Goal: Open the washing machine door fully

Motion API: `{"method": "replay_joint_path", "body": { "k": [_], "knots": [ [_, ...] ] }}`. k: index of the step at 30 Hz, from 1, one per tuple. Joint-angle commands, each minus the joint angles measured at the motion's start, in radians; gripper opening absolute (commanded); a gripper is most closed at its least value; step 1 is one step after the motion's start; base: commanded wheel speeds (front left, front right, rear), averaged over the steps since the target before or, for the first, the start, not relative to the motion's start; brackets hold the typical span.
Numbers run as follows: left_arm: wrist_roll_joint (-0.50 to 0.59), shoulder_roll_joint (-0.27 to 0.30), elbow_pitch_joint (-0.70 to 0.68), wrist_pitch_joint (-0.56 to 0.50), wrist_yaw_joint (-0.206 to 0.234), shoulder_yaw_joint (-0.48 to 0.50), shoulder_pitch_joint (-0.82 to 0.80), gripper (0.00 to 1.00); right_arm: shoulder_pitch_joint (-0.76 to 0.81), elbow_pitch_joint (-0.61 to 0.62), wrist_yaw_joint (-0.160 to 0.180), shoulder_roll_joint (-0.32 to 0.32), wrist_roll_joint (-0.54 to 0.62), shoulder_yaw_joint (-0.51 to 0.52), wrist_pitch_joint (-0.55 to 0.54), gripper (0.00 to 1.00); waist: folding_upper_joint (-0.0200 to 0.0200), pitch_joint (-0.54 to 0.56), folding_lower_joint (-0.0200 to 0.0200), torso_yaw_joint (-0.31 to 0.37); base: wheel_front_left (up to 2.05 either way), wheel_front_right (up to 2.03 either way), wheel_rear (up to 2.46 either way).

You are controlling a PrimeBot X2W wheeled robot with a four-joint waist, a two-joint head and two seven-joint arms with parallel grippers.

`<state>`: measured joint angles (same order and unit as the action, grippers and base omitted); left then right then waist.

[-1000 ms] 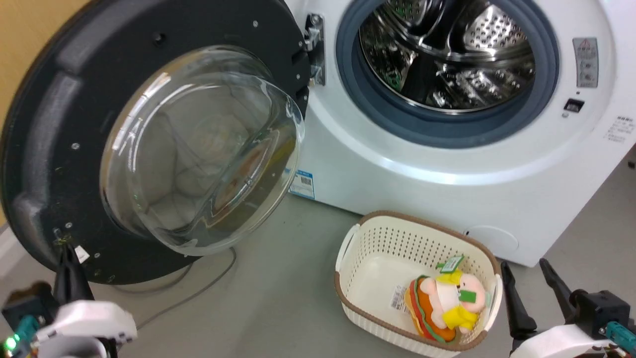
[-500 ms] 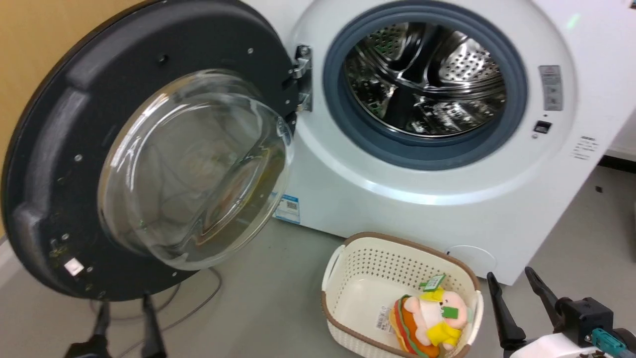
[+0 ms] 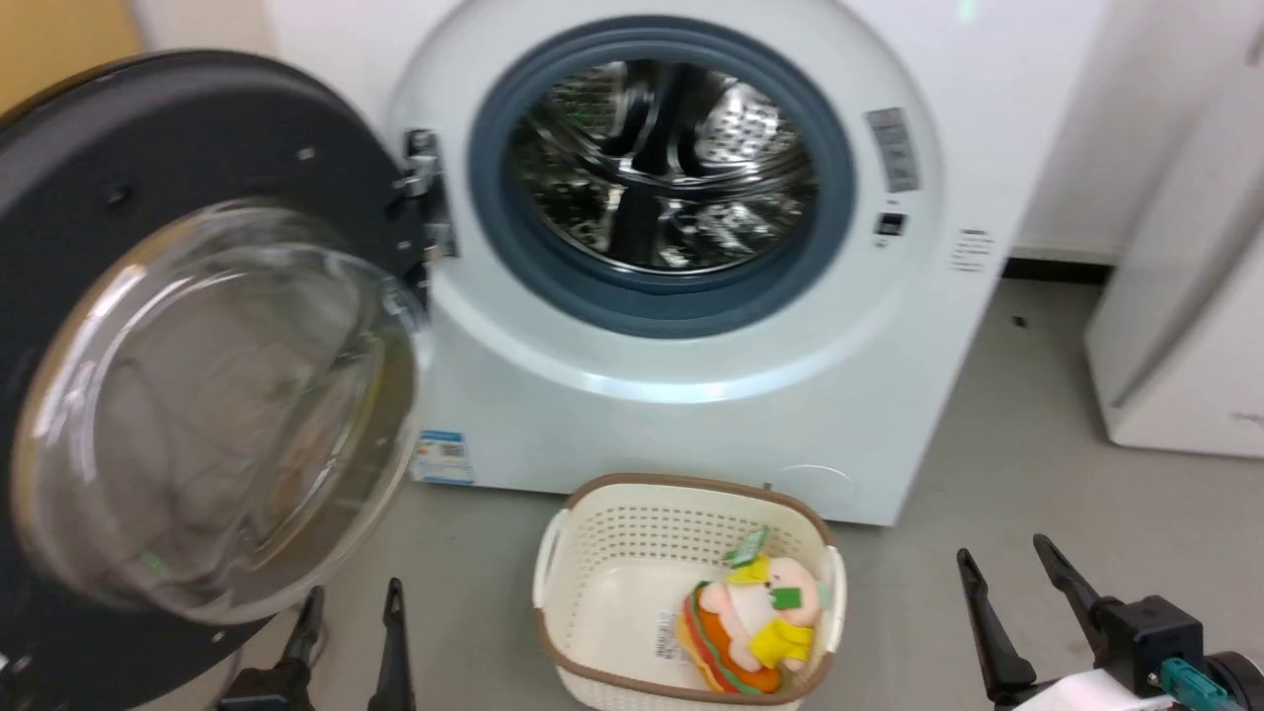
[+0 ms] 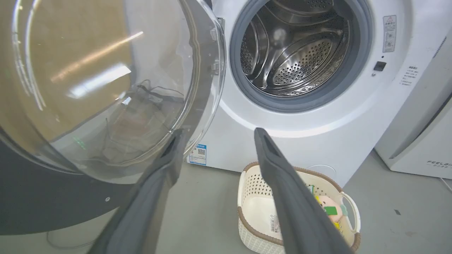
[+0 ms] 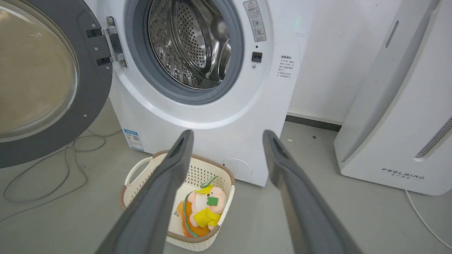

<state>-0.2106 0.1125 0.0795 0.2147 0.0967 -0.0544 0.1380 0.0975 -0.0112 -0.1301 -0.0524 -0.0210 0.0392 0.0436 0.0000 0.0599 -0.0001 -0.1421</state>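
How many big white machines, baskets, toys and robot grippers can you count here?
Big white machines: 2, the washing machine and the FEELBIRD appliance
Baskets: 1, the cream basket on the floor
Toys: 1, the plush toy lying in it
Grippers: 2, the left gripper and the right gripper, both open
Total: 6

You see the big white washing machine (image 3: 691, 415) with a grey rubber ring (image 3: 657, 308) and a hole-dotted steel drum (image 3: 736, 128), its round black door (image 3: 197, 128) with clear glass, and a cream perforated plastic basket (image 3: 632, 533) with a brown rim.
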Motion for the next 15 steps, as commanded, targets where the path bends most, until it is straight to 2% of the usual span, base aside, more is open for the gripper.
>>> {"method": "replay_joint_path", "body": {
  "k": [1,7,15],
  "knots": [
    [0.009,0.007,0.008,-0.009,-0.003,-0.009,-0.013,1.00,0.014,0.009,-0.001,0.002,0.008,-0.002,-0.005,1.00,0.0000,0.002,0.0001,0.065,0.00,0.00,0.00],
    [0.010,0.002,0.031,-0.014,-0.002,-0.029,-0.024,1.00,0.029,0.023,-0.001,0.002,0.018,-0.013,-0.016,1.00,0.0000,0.000,0.0001,0.141,0.00,0.00,0.00],
    [0.004,0.000,0.053,-0.014,0.005,-0.038,-0.021,1.00,0.036,0.035,-0.001,0.002,0.014,-0.021,-0.017,1.00,0.0000,-0.003,0.0001,0.181,0.00,0.00,0.00]
  ]
}}
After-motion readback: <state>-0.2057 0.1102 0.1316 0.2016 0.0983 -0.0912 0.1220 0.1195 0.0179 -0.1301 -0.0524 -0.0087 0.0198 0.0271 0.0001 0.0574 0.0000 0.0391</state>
